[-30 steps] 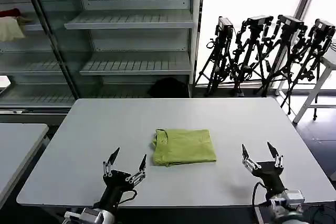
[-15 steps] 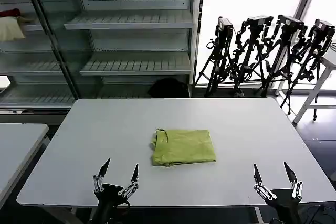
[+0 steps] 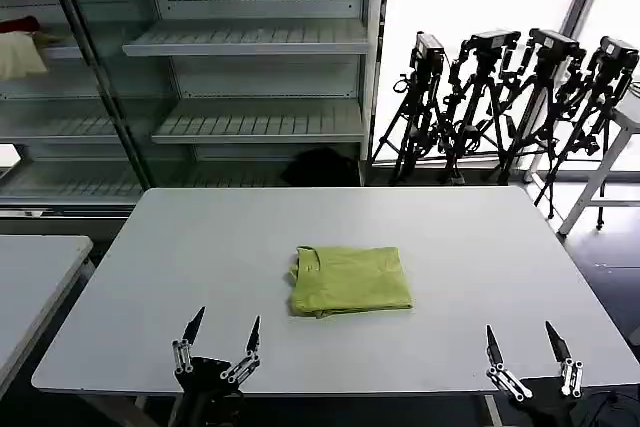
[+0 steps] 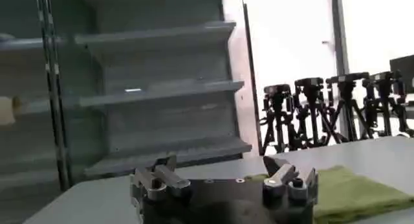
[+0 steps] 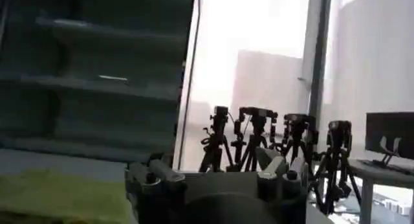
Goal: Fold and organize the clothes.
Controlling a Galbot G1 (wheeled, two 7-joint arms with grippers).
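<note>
At table centre, the lime yellow-green cotton T-shirt (image 3: 350, 280) is lying folded. I am holding my left gripper (image 3: 221, 339) and right gripper (image 3: 526, 348) spread wide, empty, at the near edge. Being soft and light, it probably needs pinching at an edge.

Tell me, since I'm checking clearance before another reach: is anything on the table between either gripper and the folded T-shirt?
Nothing visible. The T-shirt lies folded mid-table, with bare table between it and both the left gripper and the right gripper, which sit open at the near edge.
</note>
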